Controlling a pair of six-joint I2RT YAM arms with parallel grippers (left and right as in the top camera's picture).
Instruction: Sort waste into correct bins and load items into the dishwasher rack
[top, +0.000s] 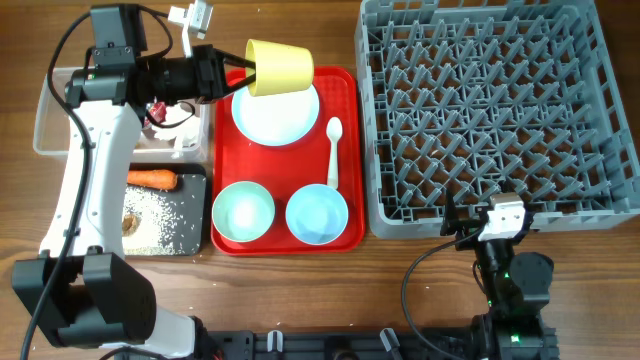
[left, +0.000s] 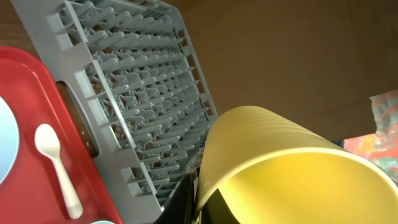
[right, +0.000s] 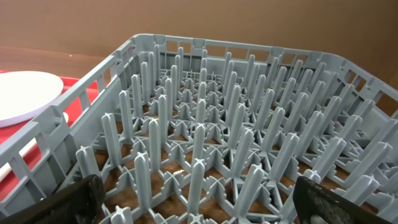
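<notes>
The left pincer (top: 236, 72) pinches the yellow cup (top: 281, 66) above the plate (top: 276, 120). The right pincer (right: 205, 200) is spread at the near edge of the rack (top: 495, 100).

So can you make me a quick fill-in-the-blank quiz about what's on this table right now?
The left fingers are shut on the yellow ____.
The white ____ lies on the red tray beside the plate.
The orange ____ lies in the black tray.
The right fingers stand ____ at the grey rack.
Missing: cup, spoon, carrot, open.
</notes>
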